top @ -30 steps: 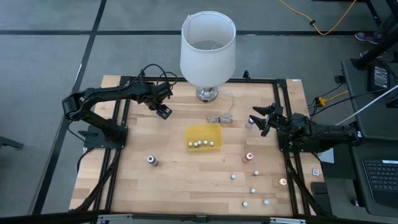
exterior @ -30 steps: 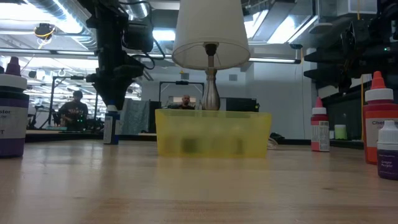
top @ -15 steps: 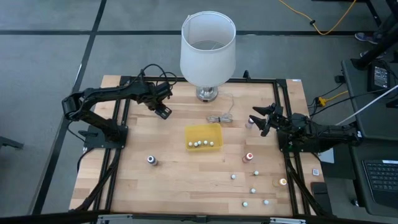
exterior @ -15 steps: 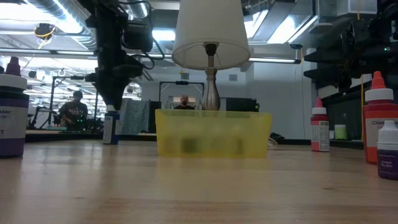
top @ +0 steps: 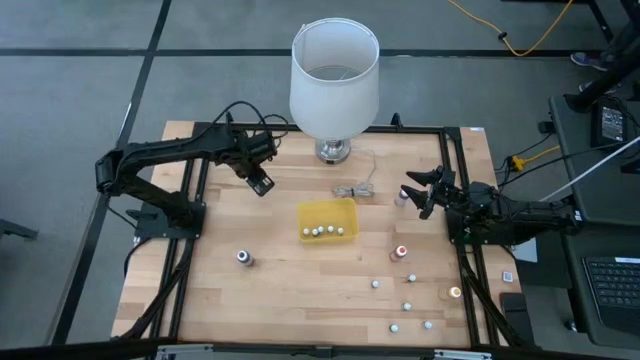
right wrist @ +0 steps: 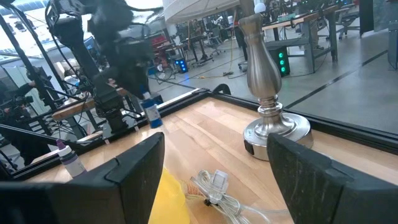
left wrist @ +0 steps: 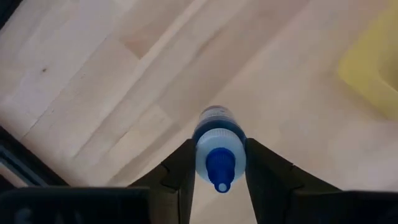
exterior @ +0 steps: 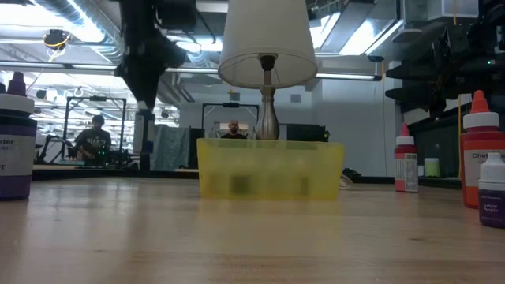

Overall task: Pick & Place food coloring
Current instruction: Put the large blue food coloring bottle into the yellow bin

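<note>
Near edge, left: purple-labelled bottle stands close to the low camera; in the high view a lone bottle sits on the worktop toward the front left.
Near edge, right: orange-topped bottle and a small white-capped one close by, a red-topped bottle a little farther back.
Front right of worktop: several bottles scattered apart, among them a red-topped one and an orange-topped one.
Middle: yellow tray, five small white-capped bottles in a row along its near side.
Left pincer: back left of the tray, raised above the worktop, fingers narrowed onto a blue-capped bottle held between them, cap toward the wrist camera. The low view shows bottle hanging under the arm, clear of the wood.
Right pincer: right of the tray, near the frame rail, fingers spread wide with nothing between them. A small bottle stands just beside it.
Behind tray: coiled cable lying on the wood.
Far edge: lamp with big white shade and metal base.
Beyond worktop: two people in the room, far off and.
</note>
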Robot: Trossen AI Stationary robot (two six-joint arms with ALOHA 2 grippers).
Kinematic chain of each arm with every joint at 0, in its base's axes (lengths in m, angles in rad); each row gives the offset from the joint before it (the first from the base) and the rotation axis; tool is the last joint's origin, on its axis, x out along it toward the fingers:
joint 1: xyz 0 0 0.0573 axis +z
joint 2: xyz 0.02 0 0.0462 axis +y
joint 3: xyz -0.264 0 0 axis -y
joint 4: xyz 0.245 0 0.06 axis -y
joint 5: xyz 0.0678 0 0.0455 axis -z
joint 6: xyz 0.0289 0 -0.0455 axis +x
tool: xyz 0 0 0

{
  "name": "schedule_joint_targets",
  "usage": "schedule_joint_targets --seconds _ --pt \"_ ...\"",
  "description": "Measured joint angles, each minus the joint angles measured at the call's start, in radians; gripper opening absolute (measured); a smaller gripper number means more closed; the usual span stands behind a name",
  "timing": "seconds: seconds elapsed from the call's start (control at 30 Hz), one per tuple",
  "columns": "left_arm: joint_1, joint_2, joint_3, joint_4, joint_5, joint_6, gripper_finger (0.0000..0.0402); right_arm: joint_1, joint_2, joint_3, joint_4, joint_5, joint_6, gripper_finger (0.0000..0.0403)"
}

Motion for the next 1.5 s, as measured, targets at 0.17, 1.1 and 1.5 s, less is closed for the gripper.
schedule_joint_targets --seconds 0.17,1.1,1.5 --pt "-0.093 0.0 0.07 -0.072 0.002 0.0 0.011 0.0 0.0 0.0 0.0 0.0 0.0 0.0283" --pt "-0.303 0.31 0.435 -0.05 -0.018 0.102 0.011 0.0 0.0 0.0 0.0 0.0 0.0 0.0283" --pt "-0.299 0.435 0.501 -0.022 0.007 0.131 0.011 0.0 0.0 0.0 0.0 0.0 0.0 0.0283"
